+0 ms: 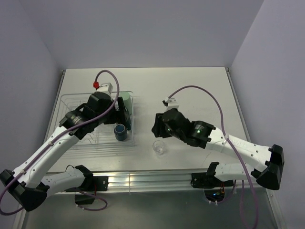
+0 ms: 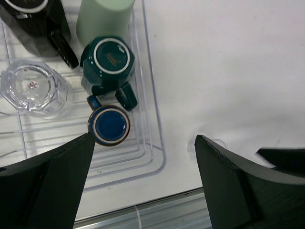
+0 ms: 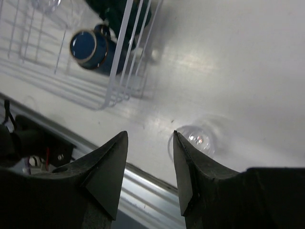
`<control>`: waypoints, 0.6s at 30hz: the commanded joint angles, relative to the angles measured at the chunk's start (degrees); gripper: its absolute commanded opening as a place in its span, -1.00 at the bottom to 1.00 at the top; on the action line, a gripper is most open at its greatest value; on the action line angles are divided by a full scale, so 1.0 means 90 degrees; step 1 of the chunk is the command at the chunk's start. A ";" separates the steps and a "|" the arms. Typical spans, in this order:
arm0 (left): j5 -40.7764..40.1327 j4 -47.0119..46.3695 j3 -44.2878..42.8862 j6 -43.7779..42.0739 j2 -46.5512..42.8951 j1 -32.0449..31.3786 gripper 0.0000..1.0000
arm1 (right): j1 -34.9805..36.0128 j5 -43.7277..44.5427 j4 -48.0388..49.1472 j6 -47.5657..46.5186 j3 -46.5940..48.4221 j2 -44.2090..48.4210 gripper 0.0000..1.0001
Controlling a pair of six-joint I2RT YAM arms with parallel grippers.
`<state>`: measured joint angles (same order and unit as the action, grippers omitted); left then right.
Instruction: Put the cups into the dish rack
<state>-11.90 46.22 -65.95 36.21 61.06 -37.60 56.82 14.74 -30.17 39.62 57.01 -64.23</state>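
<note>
The clear dish rack [image 1: 71,102] sits at the left of the table. In the left wrist view the dish rack [image 2: 159,143] holds the black mug [image 2: 33,19], the mint green tumbler [image 2: 105,16], the dark green mug [image 2: 108,62], the navy mug [image 2: 108,125] and a clear tumbler [image 2: 33,88], all upside down. My left gripper [image 2: 144,138] is open and empty above the rack's near right corner. The second clear tumbler [image 1: 159,147] stands on the table right of the rack. My right gripper [image 3: 150,134] is open above it; this tumbler [image 3: 195,138] lies just outside its right finger.
A metal rail [image 1: 143,179] runs along the table's near edge, close to the loose tumbler. Grey walls stand on both sides and at the back. The rack's wall [image 3: 119,71] is a short way left of the right gripper.
</note>
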 commanded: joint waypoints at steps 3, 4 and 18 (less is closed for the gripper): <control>-0.0308 0.0119 -0.0708 0.0049 -0.0387 -0.0021 0.86 | 0.1127 0.1095 -0.0661 0.0773 -0.0201 -0.0031 -0.03; -0.0338 0.0128 -0.0806 0.0049 -0.0407 -0.0021 0.86 | 0.1225 0.1154 -0.0690 0.0938 -0.0250 -0.0109 -0.09; -0.0494 0.0343 -0.1217 0.0020 -0.0554 -0.0021 0.87 | 0.1568 0.1321 -0.0193 0.1243 -0.0514 -0.1545 -0.21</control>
<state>-14.96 48.86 -74.91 36.25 57.12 -37.60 70.48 23.92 -33.80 49.50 52.47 -77.49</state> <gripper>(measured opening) 0.934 0.394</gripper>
